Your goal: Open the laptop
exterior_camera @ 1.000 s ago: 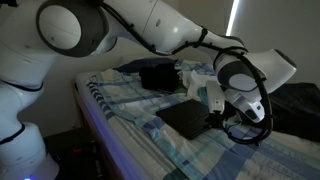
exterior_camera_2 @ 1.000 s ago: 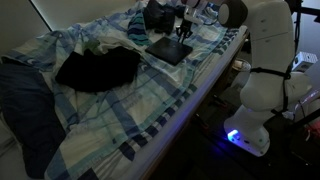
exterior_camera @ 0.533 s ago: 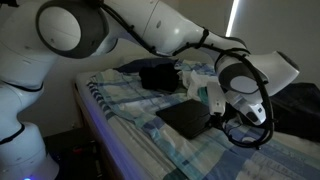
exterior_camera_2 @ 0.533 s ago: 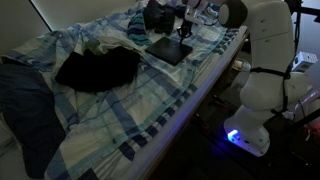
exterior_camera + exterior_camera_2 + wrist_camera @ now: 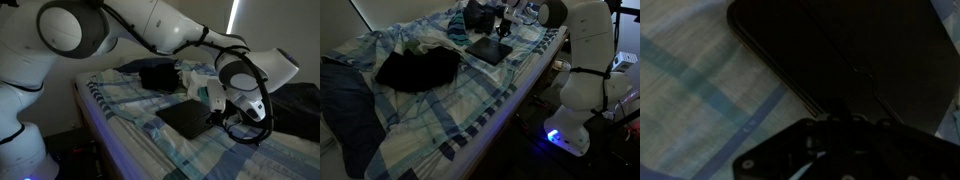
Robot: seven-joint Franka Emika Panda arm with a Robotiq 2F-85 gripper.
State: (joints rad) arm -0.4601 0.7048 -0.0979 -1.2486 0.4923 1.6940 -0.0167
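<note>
The laptop (image 5: 186, 120) is a thin dark slab lying flat and closed on the plaid bed; it also shows in an exterior view (image 5: 488, 50) and fills the top of the wrist view (image 5: 850, 50). My gripper (image 5: 214, 116) is down at the laptop's edge, touching or just above it; it also shows in an exterior view (image 5: 504, 32). In the wrist view only the gripper's dark body (image 5: 840, 150) shows, pressed close to the laptop. The fingers are too dark to make out.
A lumpy black bag (image 5: 160, 75) lies behind the laptop near the pillows. A large black cloth (image 5: 417, 68) lies mid-bed. Dark rumpled fabric (image 5: 345, 105) hangs at the far side. The bed's edge (image 5: 510, 100) runs beside the robot base (image 5: 582, 90).
</note>
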